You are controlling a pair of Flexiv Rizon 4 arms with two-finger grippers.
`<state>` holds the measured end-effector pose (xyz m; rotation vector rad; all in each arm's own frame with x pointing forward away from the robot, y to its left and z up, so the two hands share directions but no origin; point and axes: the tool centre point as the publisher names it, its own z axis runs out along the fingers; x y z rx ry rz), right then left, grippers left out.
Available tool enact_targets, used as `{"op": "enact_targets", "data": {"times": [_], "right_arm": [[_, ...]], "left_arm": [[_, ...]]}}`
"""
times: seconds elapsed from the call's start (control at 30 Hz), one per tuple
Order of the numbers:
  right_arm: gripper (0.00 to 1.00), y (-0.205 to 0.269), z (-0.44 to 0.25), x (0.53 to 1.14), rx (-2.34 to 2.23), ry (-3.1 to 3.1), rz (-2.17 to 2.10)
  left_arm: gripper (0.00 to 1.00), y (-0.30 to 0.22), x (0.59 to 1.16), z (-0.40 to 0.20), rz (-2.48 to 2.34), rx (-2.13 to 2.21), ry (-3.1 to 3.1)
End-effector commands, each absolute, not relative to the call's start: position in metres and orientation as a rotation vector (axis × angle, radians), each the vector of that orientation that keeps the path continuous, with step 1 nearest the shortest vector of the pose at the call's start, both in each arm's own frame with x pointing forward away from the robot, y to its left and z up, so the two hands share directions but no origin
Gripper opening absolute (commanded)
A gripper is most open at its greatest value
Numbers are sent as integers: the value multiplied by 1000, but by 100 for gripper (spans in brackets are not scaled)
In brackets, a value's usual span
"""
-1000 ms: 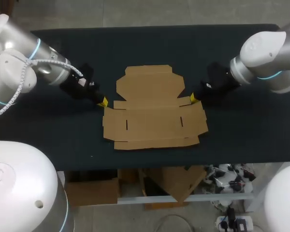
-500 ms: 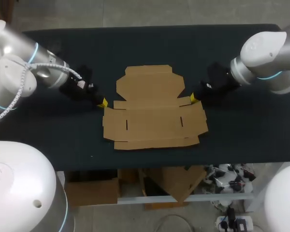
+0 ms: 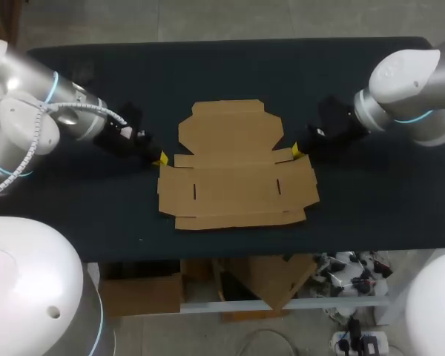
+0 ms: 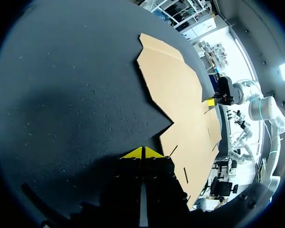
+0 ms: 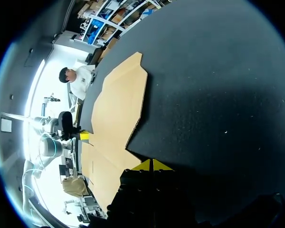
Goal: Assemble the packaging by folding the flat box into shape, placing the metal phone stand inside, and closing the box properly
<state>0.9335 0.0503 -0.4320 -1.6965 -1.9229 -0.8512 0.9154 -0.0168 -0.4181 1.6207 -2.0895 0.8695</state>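
Shifted slightly toward flat cardboard box (image 3: pixel 237 170) at table's (image 3: pixel 222 67) middle: left gripper (image 3: pixel 162 158), tips pinched together, just beside left flap; right gripper (image 3: pixel 296 150), likewise pinched, beside right flap.

Flat box (image 3: pixel 237 167) lay open in the middle of the table (image 3: pixel 230 67), left gripper (image 3: pixel 160 157) just beside its left edge, right gripper (image 3: pixel 297 150) just beside its right.

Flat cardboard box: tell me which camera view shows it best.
The head view: the flat box lies whole from above, every flap and both slots plain. Each wrist view shows it only at a low slant from one side, foreshortened.
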Motion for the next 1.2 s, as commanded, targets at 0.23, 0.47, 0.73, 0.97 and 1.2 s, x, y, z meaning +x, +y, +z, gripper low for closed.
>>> {"op": "enact_targets", "data": {"times": [0.23,0.47,0.73,0.97,1.2], "right_arm": [[0,51,-437,935,-1692,-1920,-868],[0,52,-436,935,-1688,-1916,-889],[0,54,-436,935,-1684,-1907,-917],[0,57,-434,934,-1680,-1902,-931],[0,61,-432,931,-1686,-1900,-931]], "left_arm": [[0,-22,916,-426,883,1603,-2080],[0,-26,917,-427,888,1589,-2073],[0,-29,918,-428,898,1571,-2064],[0,-31,917,-428,902,1565,-2060],[0,-32,917,-428,903,1561,-2060]]}}
